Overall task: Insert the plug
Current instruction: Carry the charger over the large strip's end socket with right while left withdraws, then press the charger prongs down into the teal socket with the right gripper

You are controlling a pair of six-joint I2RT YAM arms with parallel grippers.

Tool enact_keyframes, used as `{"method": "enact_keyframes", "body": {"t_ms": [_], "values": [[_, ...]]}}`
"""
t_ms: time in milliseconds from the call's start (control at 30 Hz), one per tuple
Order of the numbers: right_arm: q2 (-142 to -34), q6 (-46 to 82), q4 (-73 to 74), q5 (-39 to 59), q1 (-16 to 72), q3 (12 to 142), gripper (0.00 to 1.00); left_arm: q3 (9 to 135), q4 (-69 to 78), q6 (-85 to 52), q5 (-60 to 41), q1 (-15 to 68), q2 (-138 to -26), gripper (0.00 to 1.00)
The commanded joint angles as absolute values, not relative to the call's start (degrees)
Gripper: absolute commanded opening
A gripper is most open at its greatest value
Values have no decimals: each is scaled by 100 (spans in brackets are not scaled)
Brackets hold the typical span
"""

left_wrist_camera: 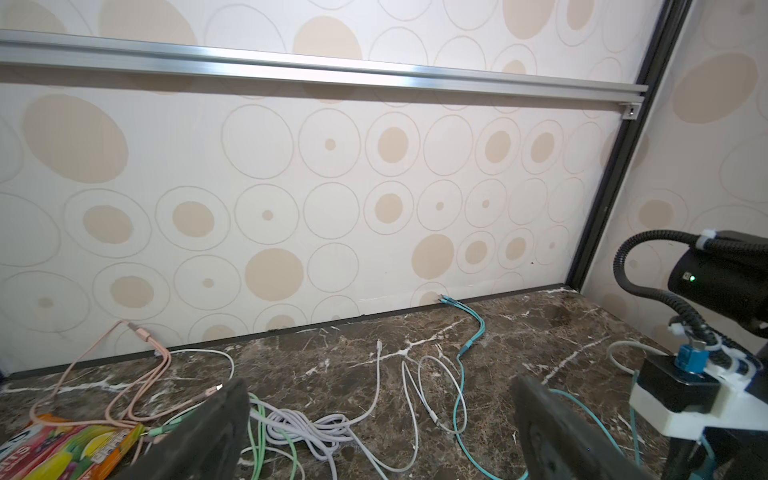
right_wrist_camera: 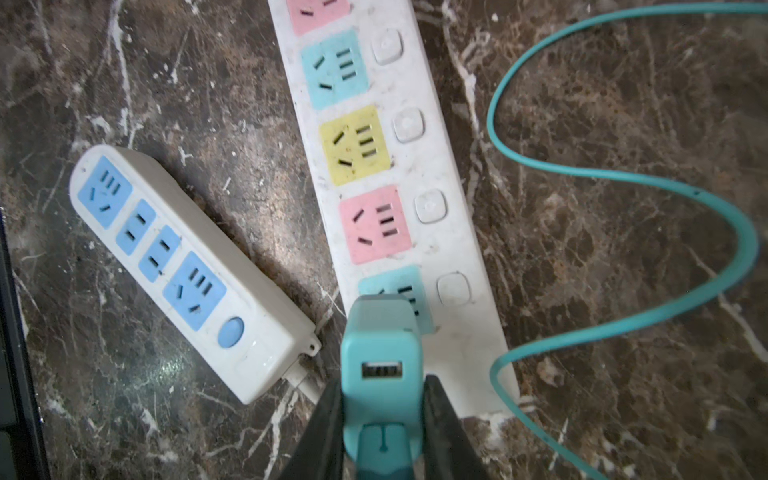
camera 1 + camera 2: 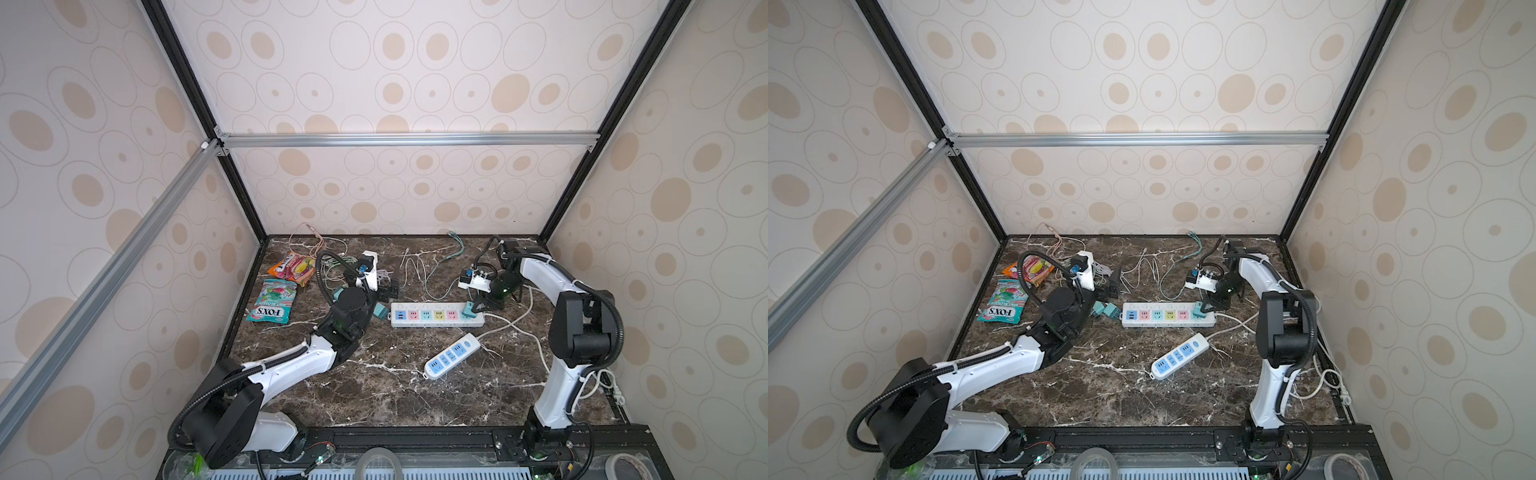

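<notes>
robot lab test cell: aluminium frame [image 3: 407, 139], wallpapered panels [image 3: 415, 62] around marble tabletop [image 3: 395, 395], arm mounting rail [image 3: 415, 436] at its front.

long strip [image 3: 437, 314]: you have it lying crosswise, mid-worktop [image 3: 374, 395].
short strip [image 3: 451, 355]: just in front of it, angled, not touching.
plug [image 3: 468, 309]: over the long strip's right end.
snack bags [image 3: 272, 306]: at your far left.
cables [image 1: 299, 428]: behind the long strip, towards the back wall.
</notes>
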State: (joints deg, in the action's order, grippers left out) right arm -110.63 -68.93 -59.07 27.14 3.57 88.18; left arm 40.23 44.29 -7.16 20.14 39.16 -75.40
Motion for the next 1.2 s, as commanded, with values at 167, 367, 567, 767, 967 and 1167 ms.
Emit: {"method": "enact_keyframes", "body": {"t_ms": [167, 367, 567, 767, 967, 1167], "values": [[-11307, -7401, -6055, 2596, 482, 9113, 0, 3563, 4131, -860, 2575, 3797, -6987, 98], [-11379, -7526, -5950, 2495, 595, 9149, 0, 3568, 4122, -844, 2569, 3778, -7003, 98], [-11496, -7584, -6182, 2513, 675, 9281, 0, 3585, 4096, -844, 2540, 3771, -7057, 98], [-11523, -7650, -6124, 2038, 712, 9184, 0, 3559, 4061, -822, 2549, 3768, -7029, 98], [-11601, -7786, -5613, 1410, 823, 8798, 0, 3516, 4082, -826, 2550, 3769, -7009, 98], [-11826, -7848, -5181, 1180, 964, 8491, 0, 3489, 4079, -835, 2531, 3762, -7013, 98]]}}
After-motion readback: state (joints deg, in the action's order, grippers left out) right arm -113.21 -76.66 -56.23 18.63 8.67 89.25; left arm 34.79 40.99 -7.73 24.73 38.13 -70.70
